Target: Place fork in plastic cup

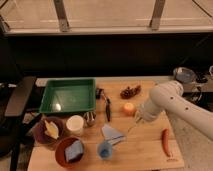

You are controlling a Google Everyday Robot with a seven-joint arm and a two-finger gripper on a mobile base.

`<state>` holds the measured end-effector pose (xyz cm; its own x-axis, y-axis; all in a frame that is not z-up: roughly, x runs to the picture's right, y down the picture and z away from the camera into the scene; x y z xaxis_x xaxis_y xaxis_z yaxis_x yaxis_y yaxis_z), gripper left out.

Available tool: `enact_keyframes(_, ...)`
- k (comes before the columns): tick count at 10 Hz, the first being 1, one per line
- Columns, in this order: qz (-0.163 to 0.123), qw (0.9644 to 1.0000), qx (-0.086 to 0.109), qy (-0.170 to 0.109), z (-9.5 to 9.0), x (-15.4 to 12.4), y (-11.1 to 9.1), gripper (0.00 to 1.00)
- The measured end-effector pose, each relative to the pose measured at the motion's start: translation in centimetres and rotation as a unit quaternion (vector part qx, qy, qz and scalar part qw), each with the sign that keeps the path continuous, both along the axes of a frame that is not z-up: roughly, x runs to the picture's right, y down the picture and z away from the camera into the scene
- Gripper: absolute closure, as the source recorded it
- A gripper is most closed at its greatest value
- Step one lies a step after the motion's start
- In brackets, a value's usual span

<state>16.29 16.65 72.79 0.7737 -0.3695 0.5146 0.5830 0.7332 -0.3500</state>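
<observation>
The cup is sitting near the table's front edge, and the claw is hovering up & right of it, pinched shut on the fork, w/ the fork slanting down-left twd the cup.

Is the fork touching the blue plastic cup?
Apart. The camera view shows the fork in the shut gripper, up and right of the blue plastic cup, with a plain gap between them.

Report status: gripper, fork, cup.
Gripper shut on fork, over the board, right half. Fork tilted, tip low-left. Plastic cup front centre, upright. Pale blue napkin lies between them.
</observation>
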Motion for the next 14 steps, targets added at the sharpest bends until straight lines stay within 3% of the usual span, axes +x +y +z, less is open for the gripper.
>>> enact_keyframes(1,-0.009,0.9999,0.008,-0.012,-0.7,-1.9,-0.7,1.0)
enact_keyframes(8,-0.012,0.9999,0.006,-0.01,-0.6,-1.9,-0.7,1.0)
enact_keyframes(11,-0.073,0.9969,0.026,-0.011,-1.3,-4.3,-0.1,1.0)
enact_keyframes(14,-0.146,0.9877,0.04,-0.041,-2.4,-9.1,1.7,1.0)
